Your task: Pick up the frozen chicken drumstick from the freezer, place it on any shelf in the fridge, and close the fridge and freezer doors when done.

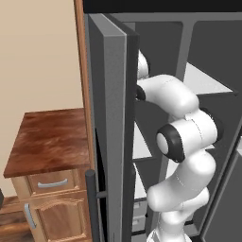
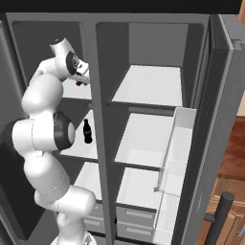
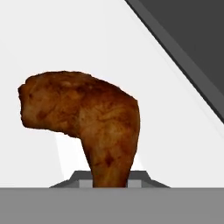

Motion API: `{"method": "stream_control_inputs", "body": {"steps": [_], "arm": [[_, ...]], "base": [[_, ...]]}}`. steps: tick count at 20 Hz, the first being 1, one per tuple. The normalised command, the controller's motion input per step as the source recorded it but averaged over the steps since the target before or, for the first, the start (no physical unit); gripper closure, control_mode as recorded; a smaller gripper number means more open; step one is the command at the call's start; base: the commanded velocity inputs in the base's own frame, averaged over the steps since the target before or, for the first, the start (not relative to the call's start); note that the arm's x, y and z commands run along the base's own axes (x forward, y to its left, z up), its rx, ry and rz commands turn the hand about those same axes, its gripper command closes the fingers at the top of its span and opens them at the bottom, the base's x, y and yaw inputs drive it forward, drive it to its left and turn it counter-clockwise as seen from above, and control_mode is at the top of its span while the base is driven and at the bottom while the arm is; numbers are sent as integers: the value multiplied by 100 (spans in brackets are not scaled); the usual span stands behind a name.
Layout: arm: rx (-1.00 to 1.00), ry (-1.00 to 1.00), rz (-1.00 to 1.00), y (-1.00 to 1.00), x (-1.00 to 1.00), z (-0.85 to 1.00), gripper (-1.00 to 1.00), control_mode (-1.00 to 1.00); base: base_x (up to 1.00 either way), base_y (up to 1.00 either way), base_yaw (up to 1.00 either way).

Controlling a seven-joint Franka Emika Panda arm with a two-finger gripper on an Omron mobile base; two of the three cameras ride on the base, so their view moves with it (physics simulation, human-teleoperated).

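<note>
Hand view, drumstick [image 3: 87, 118] pinched in hand [image 3: 110, 181]

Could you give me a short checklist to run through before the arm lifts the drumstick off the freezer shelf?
1. Gripper shut on the frozen chicken drumstick: ok; its narrow end runs down between the finger tips in the hand view.
2. Drumstick clear of the freezer shelf: cannot tell; contact underneath is hidden.
3. Black bottle out of the way: ok; it stands one shelf lower.
4. Fridge shelf free to receive it: ok; the white shelves look bare.
5. Fridge door open: ok.
6. Freezer door open: ok; the arm reaches in past it.
</note>
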Motion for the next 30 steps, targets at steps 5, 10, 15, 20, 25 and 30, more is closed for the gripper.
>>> {"method": "stream_control_inputs", "body": {"steps": [5,10,15,20,25,30], "arm": [[1,-7,0,-6,-18,0,100,-100],[9,-20,0,-14,-68,3,100,-100],[12,-24,0,-9,-94,22,100,-100],[9,-21,2,-8,-100,38,100,-100],[0,-12,4,-2,-100,55,100,-100],[0,-7,11,0,-100,65,100,-100]], "base": [[0,0,0],[0,0,0],[0,0,0],[0,0,0],[0,0,0],[0,0,0]]}}
